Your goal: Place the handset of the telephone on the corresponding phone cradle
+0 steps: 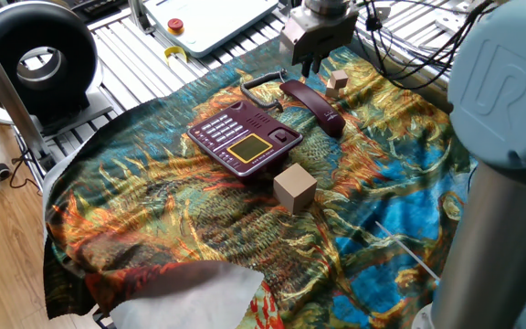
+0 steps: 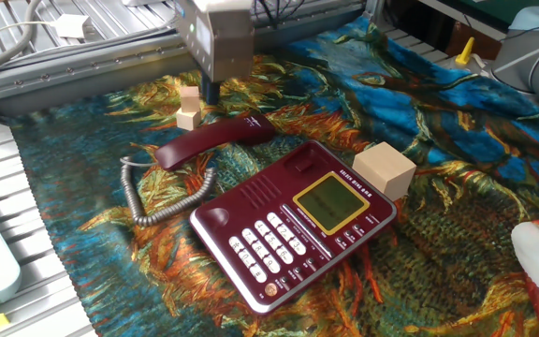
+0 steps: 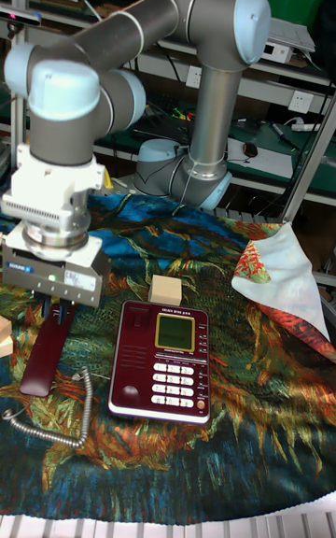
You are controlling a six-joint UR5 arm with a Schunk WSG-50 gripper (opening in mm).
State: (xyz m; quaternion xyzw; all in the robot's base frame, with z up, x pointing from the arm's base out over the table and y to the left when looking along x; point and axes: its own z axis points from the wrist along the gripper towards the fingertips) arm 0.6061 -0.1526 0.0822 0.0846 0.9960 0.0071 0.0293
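- The handset (image 2: 215,139) lies on the patterned cloth (image 2: 457,140) just beside the telephone (image 2: 293,223), off the phone cradle (image 3: 133,351).
- The gripper (image 3: 56,307) hovers over the handset's far end, empty; finger spacing cannot be determined.
- Expect rigid, light, glossy plastic, likely slippery: grasp across the narrow middle.
- The coiled cord (image 2: 162,201) will likely drag.

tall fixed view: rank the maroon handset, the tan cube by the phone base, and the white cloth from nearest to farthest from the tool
1. The dark maroon glossy handset, directly below the tool, at the left.
2. The larger tan wooden cube, toward the middle, just behind the maroon telephone base.
3. The crumpled white cloth, far off at the right edge of the table.
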